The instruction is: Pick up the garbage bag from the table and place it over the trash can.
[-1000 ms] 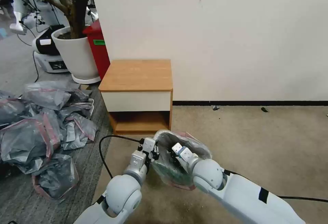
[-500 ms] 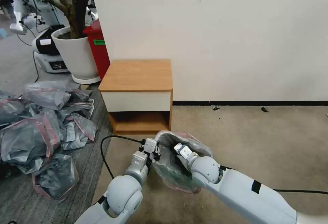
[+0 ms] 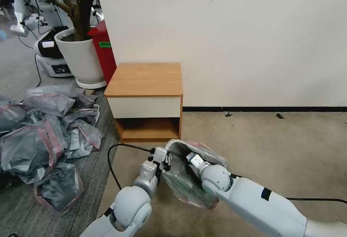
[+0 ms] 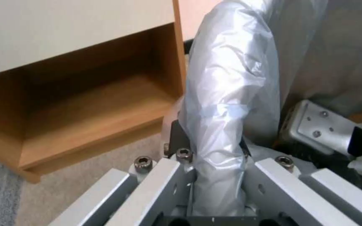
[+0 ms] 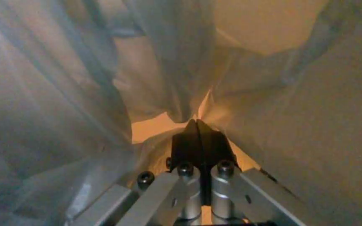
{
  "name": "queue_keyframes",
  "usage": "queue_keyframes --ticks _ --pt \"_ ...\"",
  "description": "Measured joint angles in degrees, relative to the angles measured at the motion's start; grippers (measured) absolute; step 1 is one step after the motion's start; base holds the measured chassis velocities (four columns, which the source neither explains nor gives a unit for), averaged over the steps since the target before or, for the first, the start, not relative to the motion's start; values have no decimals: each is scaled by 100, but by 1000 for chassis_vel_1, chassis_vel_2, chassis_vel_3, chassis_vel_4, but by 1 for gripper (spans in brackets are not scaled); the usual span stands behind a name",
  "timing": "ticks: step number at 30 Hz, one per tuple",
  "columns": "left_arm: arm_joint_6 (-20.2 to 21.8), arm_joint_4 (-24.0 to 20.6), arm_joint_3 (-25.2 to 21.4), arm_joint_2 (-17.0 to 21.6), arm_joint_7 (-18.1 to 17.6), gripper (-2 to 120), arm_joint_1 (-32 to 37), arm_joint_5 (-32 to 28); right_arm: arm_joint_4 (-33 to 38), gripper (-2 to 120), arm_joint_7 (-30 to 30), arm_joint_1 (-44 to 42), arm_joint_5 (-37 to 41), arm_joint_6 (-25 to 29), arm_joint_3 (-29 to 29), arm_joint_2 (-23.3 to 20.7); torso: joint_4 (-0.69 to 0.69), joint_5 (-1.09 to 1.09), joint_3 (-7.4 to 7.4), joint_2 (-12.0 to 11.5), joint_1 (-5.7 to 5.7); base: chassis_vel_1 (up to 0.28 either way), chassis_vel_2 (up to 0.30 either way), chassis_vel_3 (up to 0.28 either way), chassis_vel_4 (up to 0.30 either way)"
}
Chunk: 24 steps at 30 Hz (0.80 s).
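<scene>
The thin translucent grey garbage bag (image 3: 188,179) is off the small light-brown wooden bench (image 3: 146,80), held low over the carpet by left gripper (image 3: 164,162) and right gripper (image 5: 198,125), both fingers clamped on plastic; draping over a bin remains.

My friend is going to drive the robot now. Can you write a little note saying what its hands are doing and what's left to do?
Left gripper: shut on the garbage bag, low in front of the table.
Right gripper: shut, pinching bag plastic from inside the bag.
Done: bag is off the table, held open between both grippers above the carpet.
Left: get the bag over the trash can.
</scene>
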Motion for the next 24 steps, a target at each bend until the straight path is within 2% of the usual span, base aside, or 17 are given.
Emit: queue_keyframes --ticks 9,24 --pt "0 -10 1 17 3 1 23 -9 -108 0 35 26 -21 1 -76 96 0 0 0 0 0 0 0 0 0" --pt "0 13 -16 35 -2 1 -33 -134 56 0 76 -105 -39 5 30 8 0 0 0 0 0 0 0 0 0"
